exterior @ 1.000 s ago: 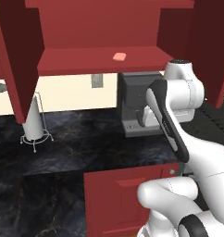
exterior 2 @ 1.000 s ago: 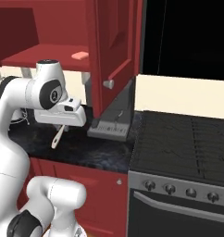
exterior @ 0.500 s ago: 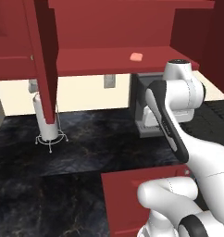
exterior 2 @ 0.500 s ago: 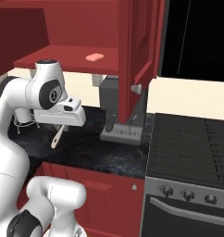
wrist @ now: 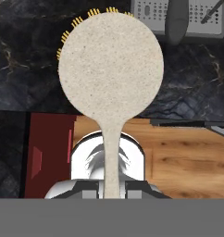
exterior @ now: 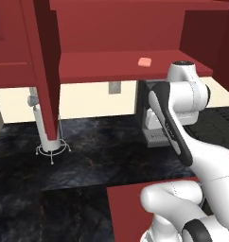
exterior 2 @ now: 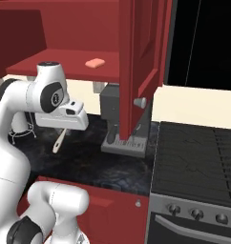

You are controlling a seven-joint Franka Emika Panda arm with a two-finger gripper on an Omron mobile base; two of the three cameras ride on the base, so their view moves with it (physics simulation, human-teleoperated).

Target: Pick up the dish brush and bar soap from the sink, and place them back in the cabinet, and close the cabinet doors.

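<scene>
My gripper (wrist: pixel 111 189) is shut on the thin handle of the dish brush (wrist: pixel 110 65), whose round whitish head with yellow bristles points away from the hand. In the right base view the dish brush (exterior 2: pixel 58 141) hangs slanted below the gripper (exterior 2: pixel 64 129), over the dark counter. The bar soap (exterior: pixel 144 62) lies on the red shelf of the cabinet (exterior: pixel 102 72); the right base view shows the bar soap (exterior 2: pixel 94 62) there too. The cabinet doors stand open, one at the left (exterior: pixel 43 71), one at the right (exterior 2: pixel 141 57). The sink is out of view.
A grey coffee machine (exterior 2: pixel 120 121) stands on the black marble counter (exterior: pixel 97 151) below the shelf's right end. A pale upright stand with a wire foot (exterior: pixel 45 127) is at the left. A black stove (exterior 2: pixel 198 157) lies to the right. Red drawer fronts (exterior: pixel 126 208) sit below me.
The whole picture has slid to the right in both base views, so the camera has moved. The arm keeps its pose, and the brush stays in the gripper.
</scene>
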